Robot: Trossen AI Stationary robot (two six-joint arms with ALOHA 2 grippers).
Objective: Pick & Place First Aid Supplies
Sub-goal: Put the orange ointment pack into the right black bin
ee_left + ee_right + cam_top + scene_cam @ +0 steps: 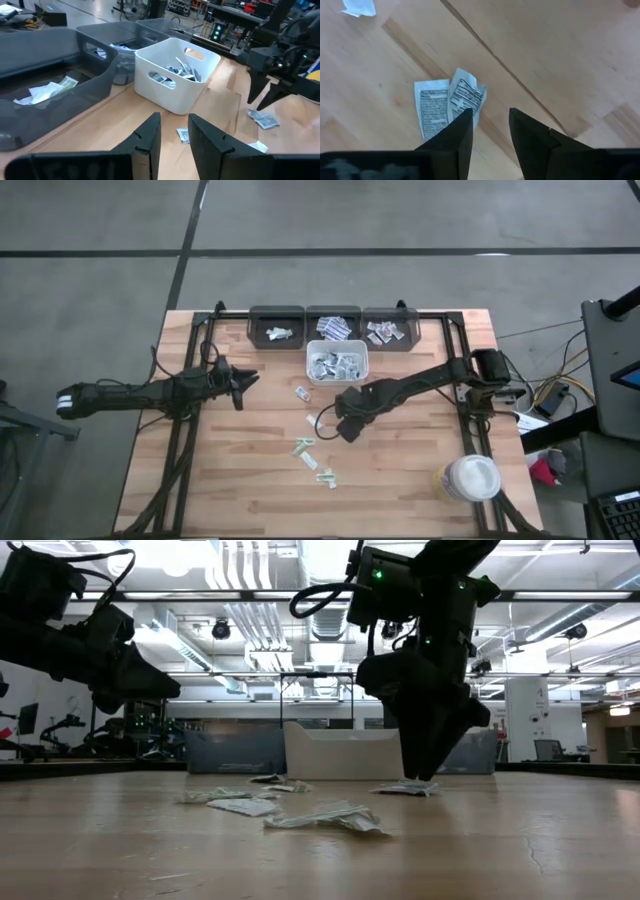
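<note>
On the wooden table, three dark bins and a white bin hold sorted sachets, while loose sachets lie scattered nearer the front. The right gripper points down over a pair of sachets, fingers parted and empty, apparently lining up a pick. The left gripper waits partly open and empty near the bins.

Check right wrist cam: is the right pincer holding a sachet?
No: the right pincer stands open and empty above the light wooden table, with two white printed paper sachets lying flat just beyond its fingertips.

Wooden bench: three grey bins along far edge, white bin, loose sachets, lidded tub.
</note>
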